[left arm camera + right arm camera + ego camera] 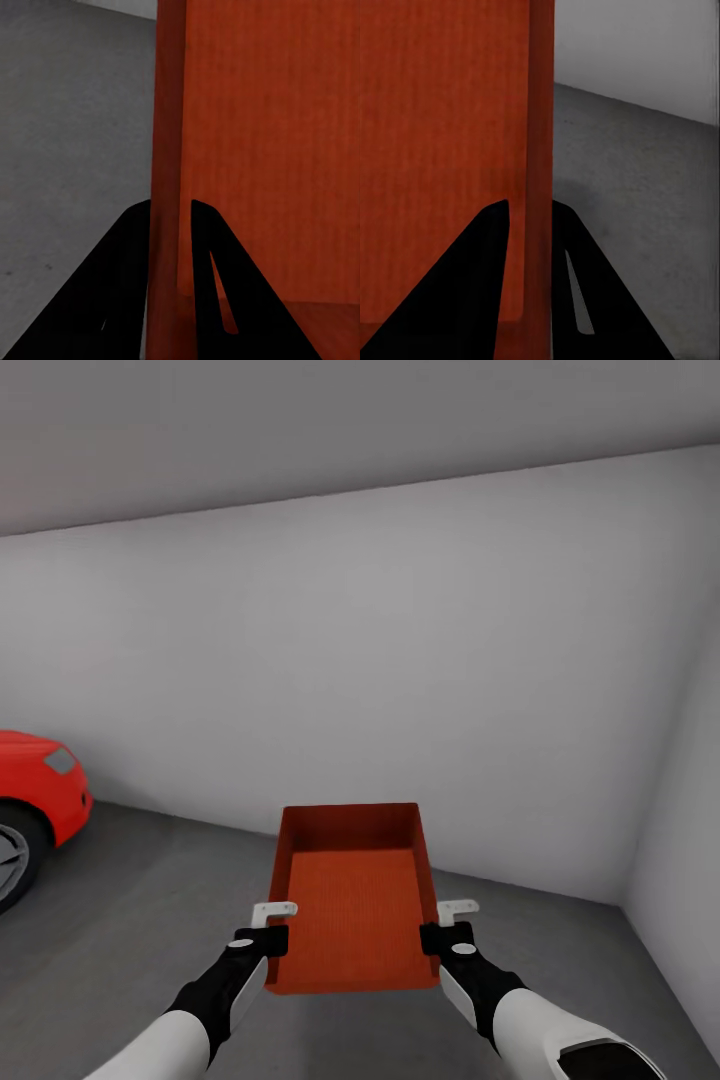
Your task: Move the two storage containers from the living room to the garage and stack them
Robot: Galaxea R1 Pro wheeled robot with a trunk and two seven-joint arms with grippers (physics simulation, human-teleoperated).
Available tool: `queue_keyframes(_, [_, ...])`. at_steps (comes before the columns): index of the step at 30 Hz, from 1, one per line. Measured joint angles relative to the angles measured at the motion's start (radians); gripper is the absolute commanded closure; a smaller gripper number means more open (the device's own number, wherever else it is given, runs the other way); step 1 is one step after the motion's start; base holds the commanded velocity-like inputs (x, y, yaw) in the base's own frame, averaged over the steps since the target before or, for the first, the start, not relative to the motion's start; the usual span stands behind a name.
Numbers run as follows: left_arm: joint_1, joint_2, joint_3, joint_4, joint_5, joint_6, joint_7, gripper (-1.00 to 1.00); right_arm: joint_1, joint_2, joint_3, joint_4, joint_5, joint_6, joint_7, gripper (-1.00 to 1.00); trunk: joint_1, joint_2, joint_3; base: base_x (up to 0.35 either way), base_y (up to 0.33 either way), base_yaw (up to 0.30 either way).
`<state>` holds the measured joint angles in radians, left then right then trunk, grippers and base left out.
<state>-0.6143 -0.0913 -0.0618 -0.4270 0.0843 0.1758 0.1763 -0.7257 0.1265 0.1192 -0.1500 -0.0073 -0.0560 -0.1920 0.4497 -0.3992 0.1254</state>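
One storage container (353,900) hangs between my two grippers, a red-orange lidless bin carried level above the floor (140,920) of the garage, its open top facing up and its flat ribbed base bare in the head view. My left gripper (262,940) is clamped on the bin's left long wall near the end closest to me, and in the left wrist view I see the two dark fingers (112,300) straddling that thin upright wall (166,150), one outside and one inside, pressed against it. My right gripper (447,937) does the same on the opposite long wall; the right wrist view shows its fingers (472,292) pinching that wall (540,150) from both faces, with the bin's interior on one side and grey concrete on the other. Both grips sit at matching points, so the container reaches away from the grippers toward the plain grey-white wall (400,660) ahead. Beneath the bin and both arms lies dark grey mottled concrete. Well off to the left gripper's outer side, the front of a red car (40,780) with a dark wheel stands on that concrete. Beyond the right gripper, a second pale wall meets the far one at a corner.
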Motion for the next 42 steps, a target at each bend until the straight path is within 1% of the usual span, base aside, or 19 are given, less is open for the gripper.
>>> queue_keyframes(7, [0.000,0.001,0.000,0.001,0.000,0.000,-0.001,1.00,0.000,0.001,0.001,0.000,-0.001,0.000,-0.001,1.00,0.000,0.000,-0.003,0.103,0.000,-0.280])
queue_keyframes(26, [0.000,0.001,0.000,-0.001,-0.001,0.000,-0.001,1.00,0.000,0.001,0.000,-0.001,0.001,0.001,-0.001,1.00,-0.001,0.000,-0.010,0.311,0.000,-0.275])
queue_keyframes(31, [0.000,0.001,0.000,-0.001,-0.001,0.001,-0.001,1.00,0.000,0.001,-0.001,-0.001,0.002,0.001,-0.001,1.00,0.000,0.000,-0.010,0.148,0.000,-0.068])
queue_keyframes(42, [0.000,0.002,-0.001,-0.001,-0.001,0.000,-0.002,1.00,0.000,0.001,-0.002,0.000,0.003,0.000,0.000,1.00,0.000,0.000,-0.010,0.009,0.000,-0.004])
